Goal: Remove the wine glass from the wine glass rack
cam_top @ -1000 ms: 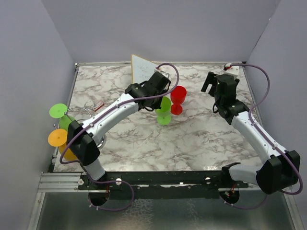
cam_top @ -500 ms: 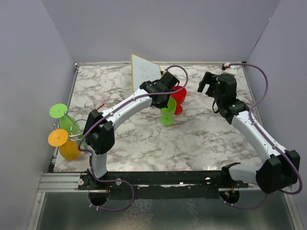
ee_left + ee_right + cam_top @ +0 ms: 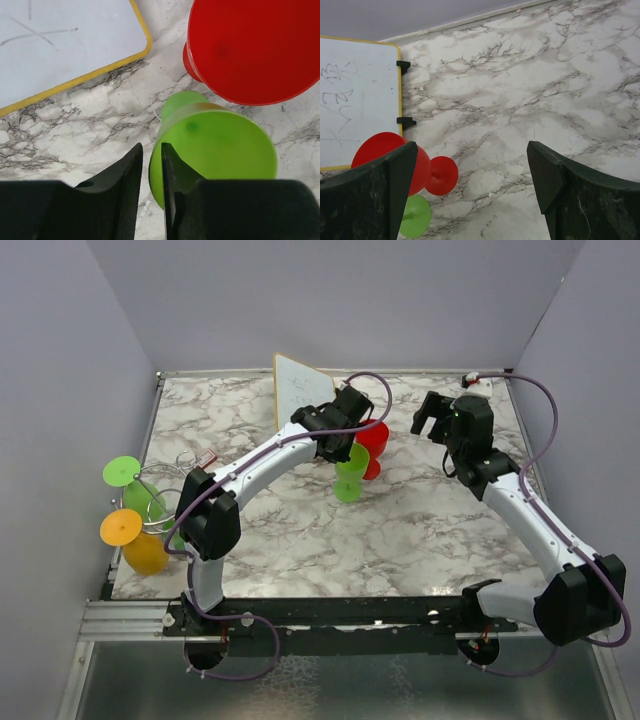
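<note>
The left gripper [image 3: 152,149] is seen with its jaws parted by only a narrow slit. Marble and a sliver of green are visible through the slit, and nothing is seen pinched in it. The right gripper [image 3: 472,146] is held with its jaws spread wide and nothing between them.

The green wine glass [image 3: 215,150] is found off the wine glass rack [image 3: 172,472], on the marble table [image 3: 420,540]. It is set just beside and below the left jaws, on their right-finger side. Beyond it from those jaws a red glass [image 3: 250,50] is placed very near; contact between the two cannot be settled.

In the top view the green glass's long axis is drawn from the bowl, under the left jaws, to the foot on their near side. It is judged to be upright, though from so close above a tilt cannot be ruled out.

The left jaws are by far the nearer to it. From the right jaws it is well apart, low by their left finger.

The rack is placed well behind the left jaws, back along that arm at the table's edge. Another green glass [image 3: 135,495] and an orange glass [image 3: 140,545] are held on it. The coming move is judged to be a widening and straight lift of the left jaws, so that the glass is not tipped against the red one.
</note>
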Motion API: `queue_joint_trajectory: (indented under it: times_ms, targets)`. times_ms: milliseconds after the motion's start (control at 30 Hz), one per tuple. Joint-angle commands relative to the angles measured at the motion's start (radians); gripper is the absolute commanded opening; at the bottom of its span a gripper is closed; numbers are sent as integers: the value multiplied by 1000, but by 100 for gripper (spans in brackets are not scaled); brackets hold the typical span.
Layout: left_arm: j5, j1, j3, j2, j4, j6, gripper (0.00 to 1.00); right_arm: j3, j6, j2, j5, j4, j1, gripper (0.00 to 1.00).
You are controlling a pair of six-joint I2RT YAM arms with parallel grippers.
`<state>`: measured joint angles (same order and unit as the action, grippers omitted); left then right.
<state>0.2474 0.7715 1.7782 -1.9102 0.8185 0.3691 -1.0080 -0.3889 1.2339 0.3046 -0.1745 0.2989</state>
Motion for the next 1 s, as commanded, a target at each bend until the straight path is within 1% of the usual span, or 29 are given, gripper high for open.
queue_joint_trajectory:
  times_ms: [0,167,300,467,667,800,967]
  targets:
    - [-7,-5,22,37,-5,-12,27,24,-1,-38,-23,42,-8,92]
    - [-19,-6,17,106,-2,-24,40,34,-1,-54,-29,38,-7,93]
    - [-18,-6,9,198,-1,-35,53,50,6,-74,-31,39,-8,94]
    - [-4,-8,-20,337,1,-58,67,64,10,-99,-63,32,-7,95]
    - [15,-8,-96,508,1,-84,84,66,13,-132,-72,28,-7,94]
    - [13,-8,-137,627,2,-106,91,60,-1,-159,-107,37,-7,95]
    - [39,-8,-167,788,9,-115,97,50,-43,-187,-202,67,-7,95]
